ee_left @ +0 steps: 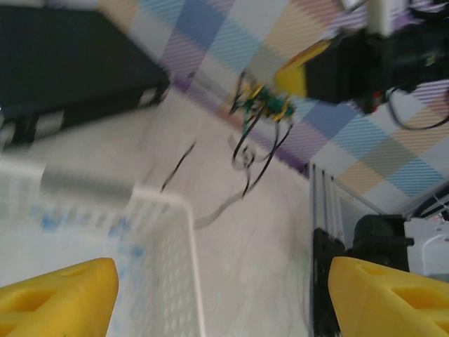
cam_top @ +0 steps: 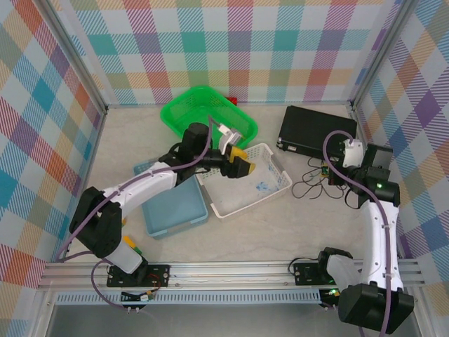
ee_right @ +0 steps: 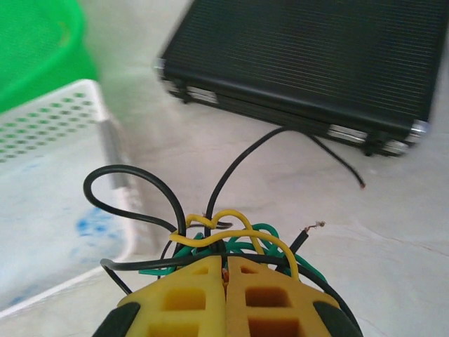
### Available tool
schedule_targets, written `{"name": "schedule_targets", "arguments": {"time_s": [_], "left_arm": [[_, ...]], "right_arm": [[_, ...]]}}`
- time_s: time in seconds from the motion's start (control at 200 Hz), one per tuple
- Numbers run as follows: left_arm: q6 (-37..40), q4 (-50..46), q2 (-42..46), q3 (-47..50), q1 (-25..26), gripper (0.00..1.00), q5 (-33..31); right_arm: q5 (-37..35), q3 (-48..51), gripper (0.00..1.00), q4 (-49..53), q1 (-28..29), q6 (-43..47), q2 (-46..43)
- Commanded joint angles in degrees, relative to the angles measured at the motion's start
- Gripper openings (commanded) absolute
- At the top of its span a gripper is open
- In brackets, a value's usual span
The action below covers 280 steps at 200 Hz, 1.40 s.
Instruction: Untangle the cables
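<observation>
Pinching a small knot of thin black, yellow and dark green cables (ee_right: 217, 235), your right gripper (ee_right: 226, 275) has its yellow jaws pressed together on the bundle. The knot sits right at the fingertips, on the right side of the pale table (cam_top: 280, 225), between a flat black ribbed case (ee_right: 302, 63) and a white perforated plastic basket (ee_right: 63, 119).

The tangle has no clear long axis. Black loops and loose ends fan out ahead of the shut jaws: one strand runs toward the black case and a loop arcs toward the white basket. From the left wrist, thin black strands trail down from the knot onto the table.

Your left gripper (cam_top: 238, 160) hovers over the white basket, jaws wide apart and holding nothing. It faces the knot, which lies to its right past the basket's corner, well apart. The right arm is the nearer one. For a pull, the left would likely need to reach rightward to a free strand.
</observation>
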<state>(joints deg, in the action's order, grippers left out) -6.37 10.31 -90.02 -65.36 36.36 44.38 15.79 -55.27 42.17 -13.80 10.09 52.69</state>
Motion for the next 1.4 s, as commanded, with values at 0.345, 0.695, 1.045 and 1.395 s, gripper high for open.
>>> {"name": "schedule_targets", "arguments": {"time_s": [0.345,0.695,1.045,1.395], "left_arm": [[-3.98,38.69,-17.06,-11.0,4.73,0.86,1.25],[-4.44,10.21,-9.16,-15.11,10.65,0.84,-12.86],[-16.71,-28.14,-8.64,-31.08,14.79,0.84,-21.58],[-25.14,-37.06,-1.16,-32.53,14.75,0.83,-35.46]], "right_arm": [[31.97,-2.37,0.0,-3.0,0.4,5.29,-5.8],[34.27,-3.49,0.0,-5.13,0.53,8.28,-5.08],[36.34,-0.84,0.0,-9.82,1.75,11.95,-6.44],[37.82,1.7,0.0,-12.21,3.07,12.25,-8.95]]}}
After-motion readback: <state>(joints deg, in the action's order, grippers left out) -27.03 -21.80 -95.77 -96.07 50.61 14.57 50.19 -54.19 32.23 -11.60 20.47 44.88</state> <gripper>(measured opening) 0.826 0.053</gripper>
